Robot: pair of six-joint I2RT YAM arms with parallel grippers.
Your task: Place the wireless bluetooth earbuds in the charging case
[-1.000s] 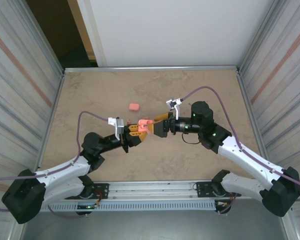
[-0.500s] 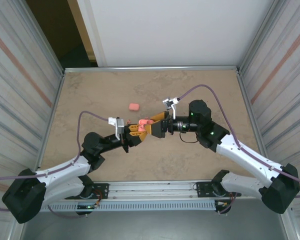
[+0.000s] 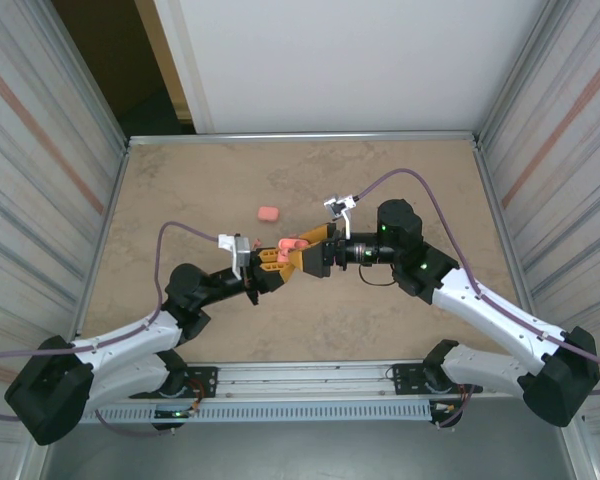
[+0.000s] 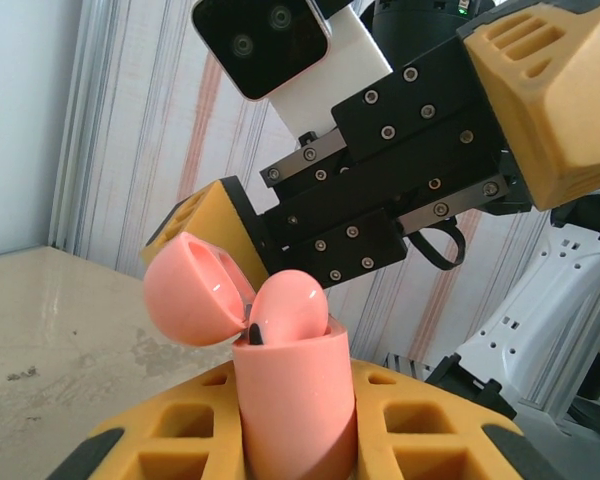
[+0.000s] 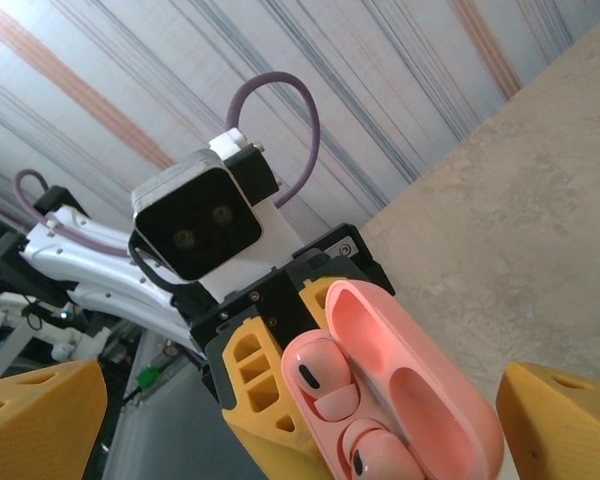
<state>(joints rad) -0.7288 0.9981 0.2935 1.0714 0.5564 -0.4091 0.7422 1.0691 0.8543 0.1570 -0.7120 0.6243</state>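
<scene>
Mid-surface, above the tan surface (image 3: 400,180), both arms met nose to nose. Left end effector (image 3: 270,262) was clamped tight on the body of the pink charging case (image 3: 290,245), holding it off the surface with the lid (image 4: 190,290) hinged open. In the left wrist view the case (image 4: 295,400) stood upright between the yellow fingers (image 4: 430,430), and one rounded earbud head (image 4: 290,305) stuck up above the rim.

Right wrist view looked into the open case (image 5: 410,380): two earbuds (image 5: 320,375) sat side by side in the base, dark spots on their heads facing out. The inner hollows of the lid were bare.

Right end effector (image 3: 302,250) had its jaws spread wide, gripping nothing. Its yellow fingers (image 5: 565,410) flanked the open case, one close behind the lid. Couldn't tell whether it touched.

Second pink case (image 3: 268,213) lay on the surface farther back and to the left, well apart from both end effectors. Too small to tell whether it was open or closed.
</scene>
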